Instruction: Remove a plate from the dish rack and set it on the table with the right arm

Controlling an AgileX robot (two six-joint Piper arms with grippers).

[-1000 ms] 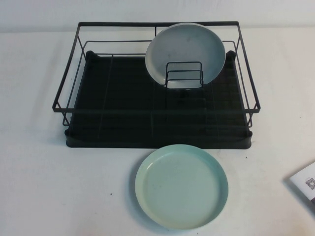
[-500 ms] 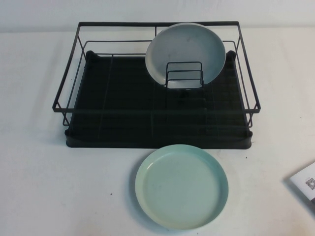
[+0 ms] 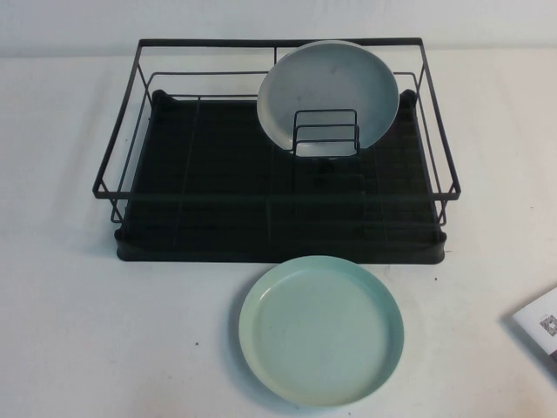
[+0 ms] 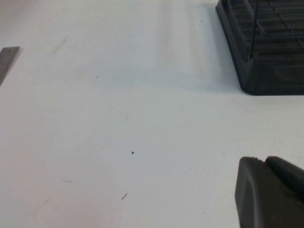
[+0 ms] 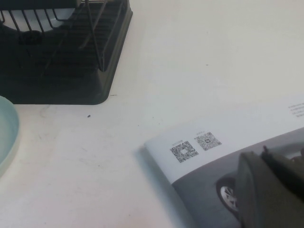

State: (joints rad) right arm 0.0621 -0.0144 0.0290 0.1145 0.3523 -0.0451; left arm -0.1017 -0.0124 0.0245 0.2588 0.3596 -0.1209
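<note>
Your right gripper (image 5: 270, 190) hangs low over a printed leaflet (image 5: 228, 156) beside the black wire dish rack (image 3: 278, 148); your left gripper (image 4: 268, 192) hangs over bare white counter (image 4: 118, 118). Both are shut and empty. The round mint-green plate (image 3: 321, 329) lies flat before the rack, so the task looks done. A grey-white plate (image 3: 329, 91) stands racked. Nothing differs from earlier.

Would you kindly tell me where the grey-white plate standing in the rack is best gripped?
Grip the grey-white plate by its exposed top rim, coming from above: it stands tilted in the wire holder of the dish rack, which covers its lower edge.
</note>
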